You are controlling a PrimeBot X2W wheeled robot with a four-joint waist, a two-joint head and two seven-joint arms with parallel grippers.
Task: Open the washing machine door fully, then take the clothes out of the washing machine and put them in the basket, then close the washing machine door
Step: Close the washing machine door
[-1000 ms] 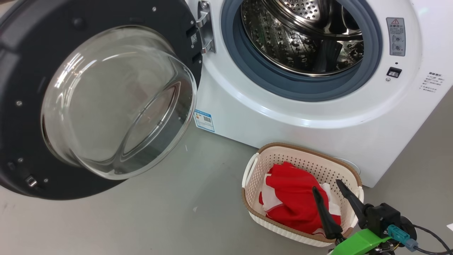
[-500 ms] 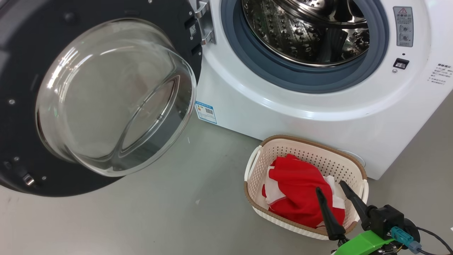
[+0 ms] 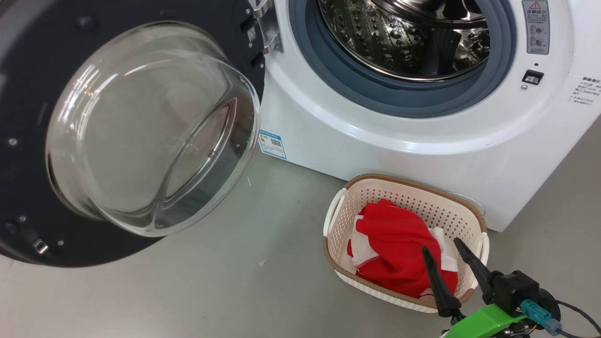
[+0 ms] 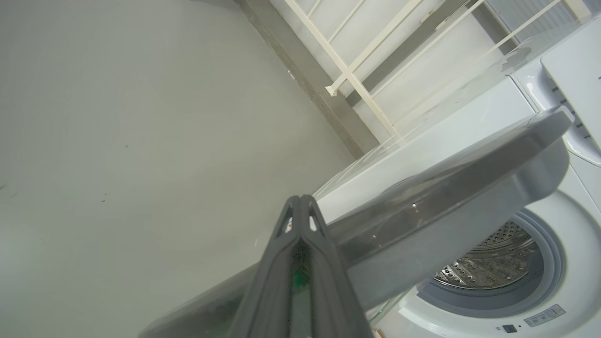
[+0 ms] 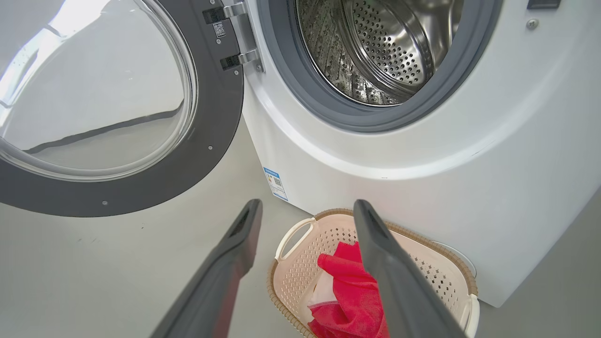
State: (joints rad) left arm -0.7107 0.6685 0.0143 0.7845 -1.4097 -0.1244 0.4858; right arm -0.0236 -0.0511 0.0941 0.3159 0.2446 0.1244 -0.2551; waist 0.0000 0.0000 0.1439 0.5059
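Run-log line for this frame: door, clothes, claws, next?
door: open | washing machine: no clothes visible inside | clothes: in basket | right claw: open, empty | left claw: shut, empty | next: probably close door

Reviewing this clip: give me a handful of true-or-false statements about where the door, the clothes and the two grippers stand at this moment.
1. The washing machine door stands open. True.
2. The red clothes lie in the basket. True.
3. A red garment lies in the drum. False: the part of the drum that shows is bare steel.
4. The right gripper is clamped on the clothes. False: the right gripper is open above the basket, nothing between its fingers.
5. The left gripper is open. False: the left gripper is shut, fingers together.
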